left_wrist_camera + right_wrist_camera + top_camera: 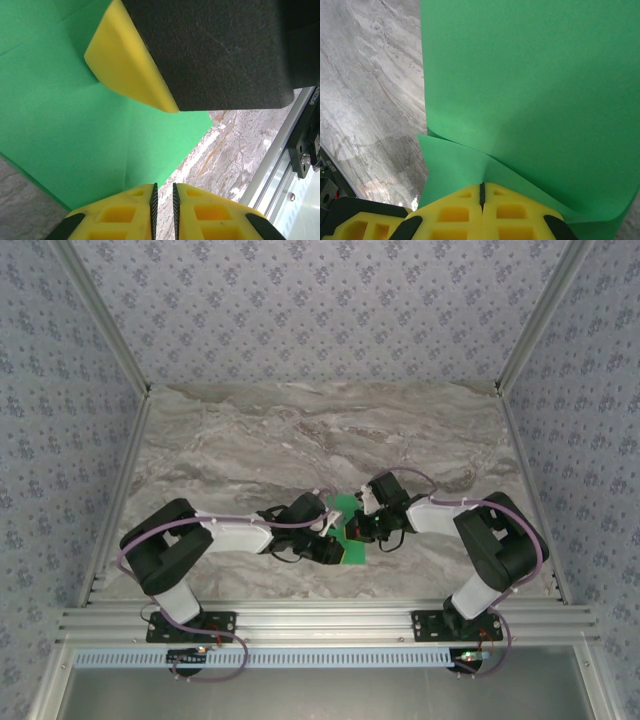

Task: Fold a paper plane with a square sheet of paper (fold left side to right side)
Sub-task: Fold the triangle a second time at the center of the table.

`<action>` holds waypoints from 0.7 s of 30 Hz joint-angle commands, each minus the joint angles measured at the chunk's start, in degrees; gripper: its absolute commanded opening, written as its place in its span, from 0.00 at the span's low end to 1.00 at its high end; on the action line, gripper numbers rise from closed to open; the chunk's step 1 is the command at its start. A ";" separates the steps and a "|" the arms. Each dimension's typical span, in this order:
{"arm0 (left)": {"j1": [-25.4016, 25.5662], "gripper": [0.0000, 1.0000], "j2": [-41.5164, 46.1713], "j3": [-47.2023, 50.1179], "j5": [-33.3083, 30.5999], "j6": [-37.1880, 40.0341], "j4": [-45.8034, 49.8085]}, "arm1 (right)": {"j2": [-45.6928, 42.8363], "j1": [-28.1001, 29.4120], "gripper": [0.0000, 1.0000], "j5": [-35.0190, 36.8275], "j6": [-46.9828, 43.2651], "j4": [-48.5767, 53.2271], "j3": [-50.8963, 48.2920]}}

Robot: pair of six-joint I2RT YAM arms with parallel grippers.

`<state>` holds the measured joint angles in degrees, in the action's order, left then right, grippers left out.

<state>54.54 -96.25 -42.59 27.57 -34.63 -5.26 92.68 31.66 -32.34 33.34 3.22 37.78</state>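
Note:
The square sheet of paper (pixel 352 552) is bright green and lies on the marble table between my two grippers. It is creased, with one flap lifted, and has no paper plane shape. My right gripper (pixel 481 185) is shut on a raised fold of the sheet (pixel 535 75), which curls up and over the lower layer. In the top view the right gripper (pixel 362 530) is over the sheet's middle. My left gripper (pixel 164 186) hovers at the sheet's (pixel 60 115) edge, its jaws a narrow gap apart with bare marble showing between them. In the top view the left gripper (pixel 328 545) is at the sheet's left side.
The marble table (pixel 300 440) stretches wide behind the arms. An aluminium rail (pixel 320 620) runs along the near edge, and the rail (pixel 280 165) is also close to the left gripper. Metal posts and patterned walls close off both sides.

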 commanded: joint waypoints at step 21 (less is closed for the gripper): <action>0.37 0.11 -0.23 5.41 -2.08 -2.98 -2.96 | 2.41 0.09 0.02 5.04 -1.83 7.70 0.14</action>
<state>54.50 -96.77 -39.27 26.02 -36.75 -9.43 93.01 31.70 -32.14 32.91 4.64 38.65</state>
